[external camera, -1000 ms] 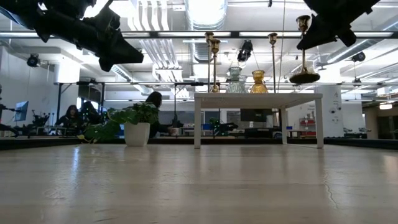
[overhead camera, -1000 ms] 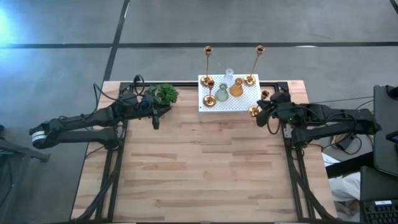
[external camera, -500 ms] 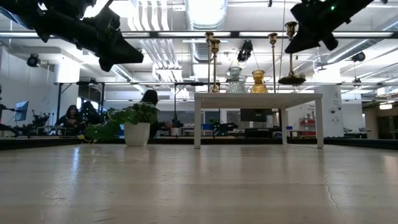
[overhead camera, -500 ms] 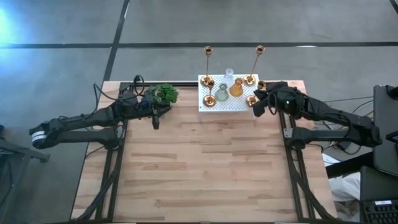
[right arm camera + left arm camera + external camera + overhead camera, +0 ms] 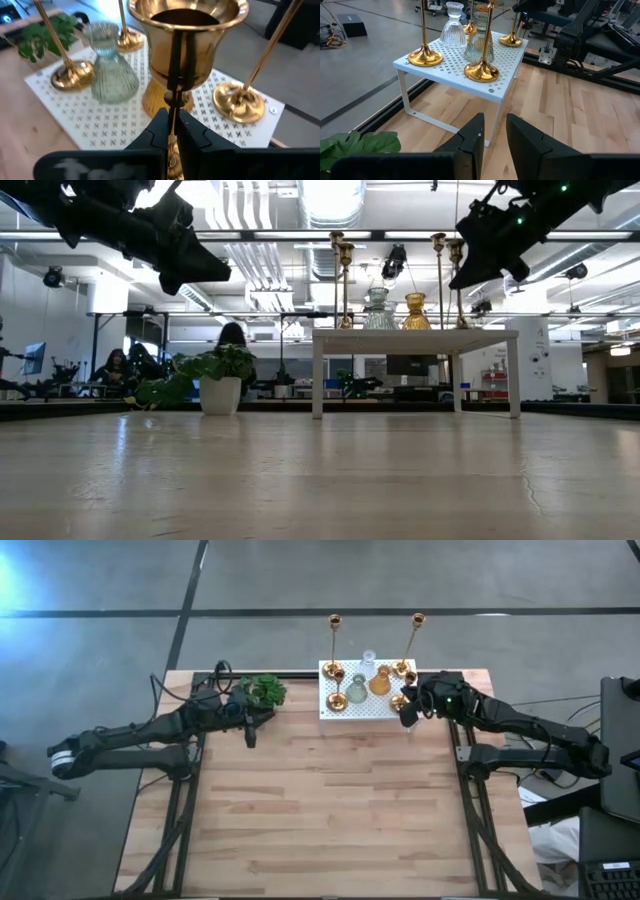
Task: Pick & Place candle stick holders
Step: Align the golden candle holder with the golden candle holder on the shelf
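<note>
My right gripper (image 5: 173, 122) is shut on a gold candlestick (image 5: 404, 692) over the right part of the white perforated stand (image 5: 385, 706). Three more gold candlesticks stand on their round bases on the stand: far left (image 5: 425, 56), near left (image 5: 481, 71) and far right (image 5: 511, 40). The clear (image 5: 368, 658), pale green (image 5: 358, 690) and amber (image 5: 380, 682) glass holders sit between them. My left gripper (image 5: 493, 131) hangs open by a narrow gap, empty, beside the plant (image 5: 263, 690), left of the stand. My right gripper pinches the candlestick's slim stem (image 5: 173, 95) just below its cup (image 5: 182, 30) between its two fingers. The fingers come from the table's right side and lie across the stem. The candlestick stands upright. I cannot tell whether its base touches the stand.
The stand (image 5: 415, 335) sits on thin white legs at the table's far edge, middle. The potted plant (image 5: 215, 375) stands to its left. The wooden tabletop (image 5: 330, 810) stretches toward the near edge. People sit in the room behind.
My right gripper has carried the candlestick toward the table's left, from beside the stand's right edge to over its right part, and down toward the stand top. The candlestick has stayed upright. My left arm has kept still.
</note>
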